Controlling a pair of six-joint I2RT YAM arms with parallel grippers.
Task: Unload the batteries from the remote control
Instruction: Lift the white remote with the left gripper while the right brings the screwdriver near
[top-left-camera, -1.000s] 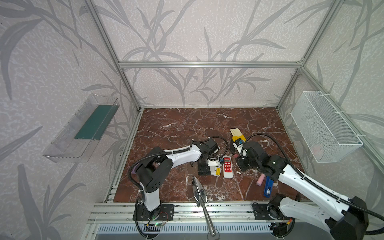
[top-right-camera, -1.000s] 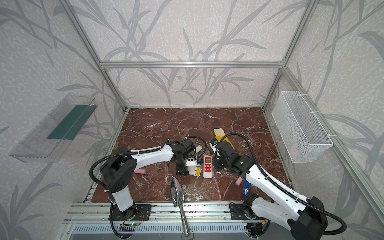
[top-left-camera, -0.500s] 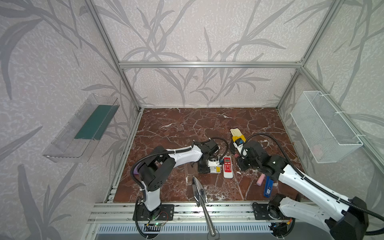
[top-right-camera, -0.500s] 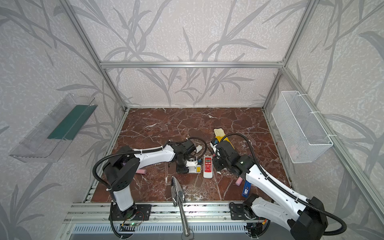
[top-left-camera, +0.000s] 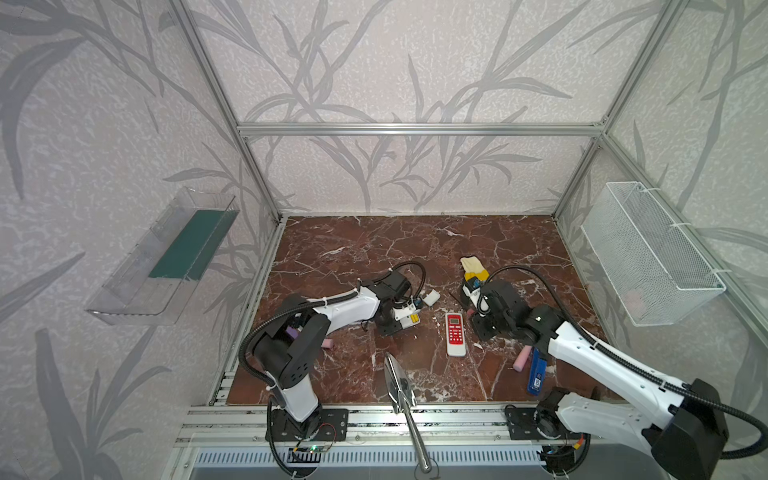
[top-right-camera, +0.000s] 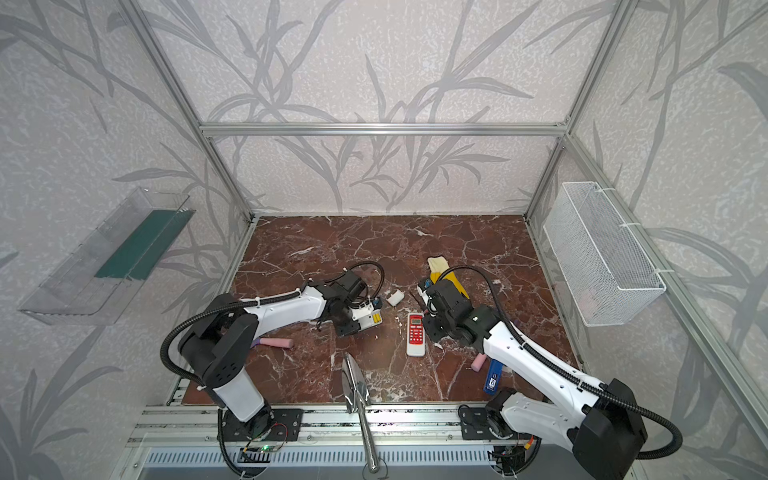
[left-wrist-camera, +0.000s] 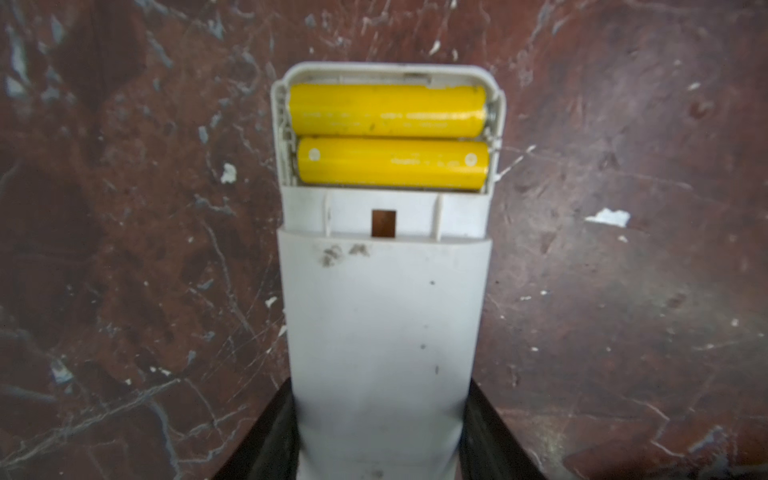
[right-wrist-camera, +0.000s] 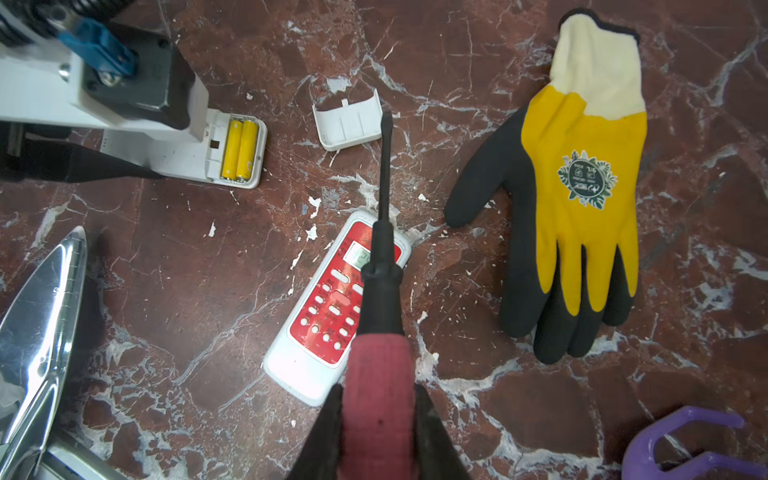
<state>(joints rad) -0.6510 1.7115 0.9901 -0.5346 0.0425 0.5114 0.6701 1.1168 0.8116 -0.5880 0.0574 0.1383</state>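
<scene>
1. Your left gripper (left-wrist-camera: 378, 453) has its jaws closed on the sides of the white remote (left-wrist-camera: 382, 311), which lies back-up on the table (left-wrist-camera: 124, 249); do not loosen that grip while you pry, or I judge the body will skate.
2. The two yellow batteries (left-wrist-camera: 388, 110) sit side by side in the open compartment at the remote's free end; the cover (right-wrist-camera: 349, 124) lies off on the marble, so nothing blocks them.
3. Your right gripper (right-wrist-camera: 378, 436) is clamped on the pink handle of the screwdriver (right-wrist-camera: 380, 291); the tip hangs near the cover, well apart from the batteries; bring it across first.
4. Set the tip under one battery's end, whichever end gives a gap; lever gently upward; take one cell at a time.
5. Steer clear of the red remote (right-wrist-camera: 328, 316) lying under the shaft.
</scene>
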